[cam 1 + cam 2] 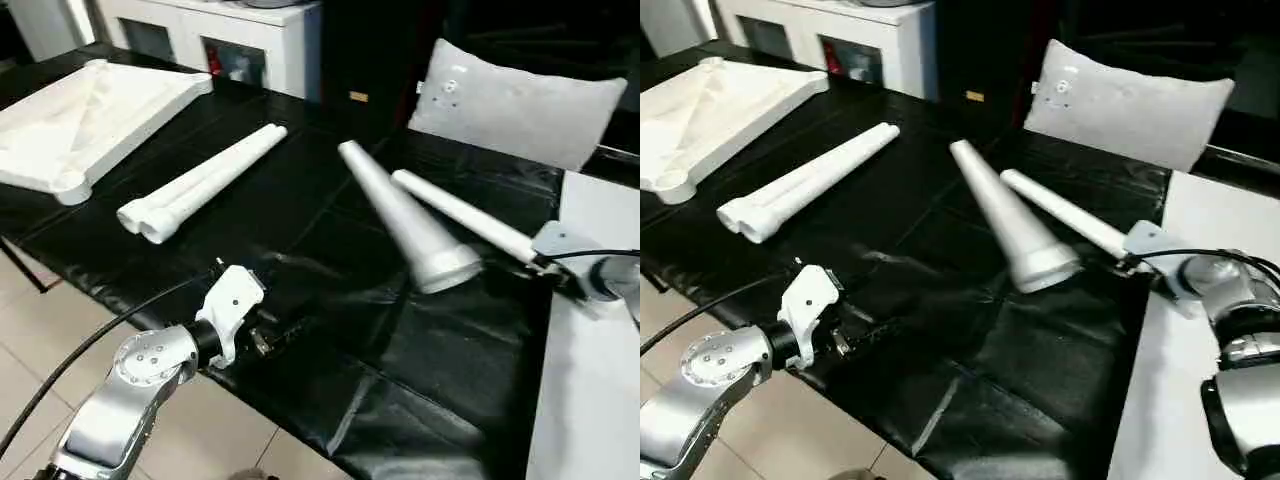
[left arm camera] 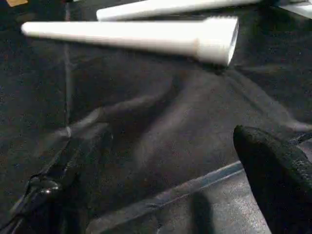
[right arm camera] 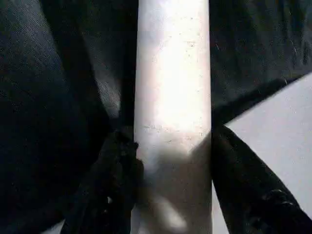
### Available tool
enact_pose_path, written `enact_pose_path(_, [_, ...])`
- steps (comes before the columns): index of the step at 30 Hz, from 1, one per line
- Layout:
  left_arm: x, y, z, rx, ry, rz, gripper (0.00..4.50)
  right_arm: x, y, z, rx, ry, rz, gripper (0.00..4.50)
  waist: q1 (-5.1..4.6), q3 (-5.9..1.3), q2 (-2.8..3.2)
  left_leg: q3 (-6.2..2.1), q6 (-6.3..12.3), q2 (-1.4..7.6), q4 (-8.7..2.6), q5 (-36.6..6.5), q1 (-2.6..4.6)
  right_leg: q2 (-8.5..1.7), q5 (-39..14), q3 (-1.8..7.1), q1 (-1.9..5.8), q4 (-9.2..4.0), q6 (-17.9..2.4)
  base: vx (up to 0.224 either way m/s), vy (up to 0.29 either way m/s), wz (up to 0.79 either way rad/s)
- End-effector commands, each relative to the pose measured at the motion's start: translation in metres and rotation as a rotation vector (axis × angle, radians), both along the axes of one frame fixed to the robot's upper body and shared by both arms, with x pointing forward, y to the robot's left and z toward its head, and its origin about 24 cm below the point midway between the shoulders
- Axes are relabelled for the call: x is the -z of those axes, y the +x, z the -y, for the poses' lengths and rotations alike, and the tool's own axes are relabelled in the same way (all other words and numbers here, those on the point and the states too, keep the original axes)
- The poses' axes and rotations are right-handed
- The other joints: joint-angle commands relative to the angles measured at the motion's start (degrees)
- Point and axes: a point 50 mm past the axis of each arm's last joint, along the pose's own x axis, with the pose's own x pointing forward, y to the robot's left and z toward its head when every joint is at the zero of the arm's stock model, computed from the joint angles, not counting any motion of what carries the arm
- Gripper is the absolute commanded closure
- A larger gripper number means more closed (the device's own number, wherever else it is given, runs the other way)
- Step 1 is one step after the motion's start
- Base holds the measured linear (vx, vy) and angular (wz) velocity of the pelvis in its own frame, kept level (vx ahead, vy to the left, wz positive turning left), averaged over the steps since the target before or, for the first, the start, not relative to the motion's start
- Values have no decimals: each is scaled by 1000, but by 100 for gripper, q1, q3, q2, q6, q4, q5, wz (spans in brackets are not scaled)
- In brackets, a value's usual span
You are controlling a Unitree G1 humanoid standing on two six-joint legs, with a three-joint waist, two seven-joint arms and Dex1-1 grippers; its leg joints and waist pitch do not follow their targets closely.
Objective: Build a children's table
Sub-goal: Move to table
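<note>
Progress: none fitted | right pincer clamps one tapered white plastic leg | left pincer wide, empty | ribbed white tabletop well beyond it, sockets bare | three legs loose

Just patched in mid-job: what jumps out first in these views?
The right gripper is closed around a white leg near the table's right side. Just left of it, another leg lies on the black table cover, its wide end toward the robot. Two more legs lie side by side to the left, beside the ribbed table top at far left; the left gripper hangs open over the near edge.
</note>
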Motion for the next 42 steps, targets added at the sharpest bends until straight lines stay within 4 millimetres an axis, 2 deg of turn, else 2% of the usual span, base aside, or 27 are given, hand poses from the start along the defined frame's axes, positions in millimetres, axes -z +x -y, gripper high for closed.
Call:
enact_pose_path(1, [-5,2,-2,-25,13,27,10,-6,8,-8,8,39,46,261,25,-296,-101,-164,528,437,-399,-1098,29,-690,-2212,361,237,-535,-915,0,0,0])
enact_pose_path(4, [-6,4,-3,-66,23,48,10,-12,15,-14,19,66,108,261,24,-305,-108,-165,530,432,-394,-977,11,-702,-2139,369,255,-527,-894,0,0,0])
enact_pose_path(7, [-6,16,-11,-186,65,93,10,-20,24,-25,32,144,184,261,18,-330,-110,-160,588,420,-381,-775,-10,-685,-1879,370,270,-494,-912,0,0,0])
enact_pose_path(8, [-8,23,-21,-281,93,123,10,-22,27,-29,46,167,218,261,17,-332,-113,-157,606,415,-376,-726,-10,-670,-1822,366,262,-495,-897,0,0,0])
enact_pose_path(11, [-20,31,-39,-421,110,162,10,-23,31,-38,64,246,258,261,26,-360,-115,-161,640,404,-360,-532,-28,-683,-1594,364,281,-459,-915,0,0,0])
enact_pose_path(15, [-23,32,-45,-451,132,164,10,-22,32,-50,43,330,283,261,44,-371,-117,-155,758,429,-359,-396,-36,-679,-1352,373,255,-429,-973,0,0,0])
enact_pose_path(19, [-18,32,-59,-543,163,164,10,-21,31,-58,38,398,315,261,93,-380,-125,-155,780,442,-358,-289,-28,-683,-1278,374,236,-422,-972,0,0,0])
enact_pose_path(20, [-17,32,-64,-568,177,173,10,-21,31,-61,40,414,328,261,117,-374,-149,-149,791,437,-359,-279,-31,-683,-1289,379,236,-434,-938,0,0,0])
enact_pose_path(21, [-17,31,-67,-589,177,177,10,-20,30,-62,44,430,335,261,144,-376,-138,-147,777,439,-360,-294,-18,-685,-1344,380,225,-435,-911,0,0,0])
enact_pose_path(22, [-19,30,-68,-607,161,185,10,-19,29,-65,46,449,346,261,156,-374,-153,-145,768,439,-365,-292,-23,-688,-1351,381,232,-442,-884,0,0,0])
enact_pose_path(23, [-21,30,-68,-613,148,190,10,-19,28,-67,48,464,352,261,172,-369,-141,-159,732,453,-377,-281,-28,-694,-1352,382,235,-436,-860,0,0,0])
enact_pose_path(25, [-24,30,-67,-611,132,196,10,-19,27,-69,50,486,356,261,187,-368,-135,-156,684,466,-384,-364,13,-690,-1406,386,205,-453,-871,0,0,0])
enact_pose_path(26, [-28,29,-60,-586,91,201,10,-19,26,-73,80,538,369,261,191,-365,-169,-159,656,476,-397,-372,6,-706,-1371,392,224,-444,-894,0,0,0])
enact_pose_path(29, [-32,27,-45,-558,29,208,10,-23,23,-84,142,641,422,261,222,-361,-176,-175,626,505,-416,-298,6,-722,-1245,408,226,-420,-891,0,0,0])
enact_pose_path(30, [-34,26,-37,-558,-13,210,10,-28,19,-94,166,709,471,261,232,-352,-173,-185,594,535,-436,-237,9,-727,-1088,432,227,-417,-828,0,0,0])
enact_pose_path(33, [-36,25,-26,-559,-80,197,10,-33,14,-107,215,791,497,261,230,-358,-184,-191,528,525,-452,-318,15,-753,-1148,426,223,-414,-821,0,0,0])
enact_pose_path(35, [-46,25,-15,-561,-150,223,10,-40,4,-126,216,842,564,261,238,-328,-216,-168,414,496,-465,-430,8,-754,-1480,442,229,-470,-659,0,0,0])
enact_pose_path(36, [-46,25,-15,-561,-150,223,10,-40,4,-126,216,842,564,261,240,-327,-198,-183,350,508,-482,-494,25,-732,-1572,441,199,-471,-574,0,0,0])
enact_pose_path(38, [-57,29,-10,-593,-187,280,10,-46,-5,-142,252,906,607,261,219,-314,-204,-186,277,496,-506,-623,34,-726,-1727,439,190,-507,-466,0,0,0])
enact_pose_path(39, [-60,30,-10,-607,-198,287,10,-46,-7,-145,259,920,614,261,206,-345,-98,72,-32,506,-327,-738,300,-503,-2163,656,-91,-751,-144,0,0,0])
enact_pose_path(40, [-65,33,-9,-635,-218,297,10,-47,-12,-152,275,934,624,261,245,-281,-211,197,-321,334,-264,-1283,389,-439,-2861,758,-149,-757,42,-6,15,-36])
enact_pose_path(41, [-68,35,-9,-643,-222,300,10,-47,-15,-155,283,930,627,261,351,-292,-303,231,-308,245,-287,-1325,258,-462,-3236,977,8,-701,309,-6,15,-36])
enact_pose_path(42, [-70,36,-8,-642,-216,303,10,-47,-17,-157,287,923,633,261,395,-286,-339,249,-211,221,-210,-1394,279,-531,-3442,1141,-16,-721,357,-3,45,-47])
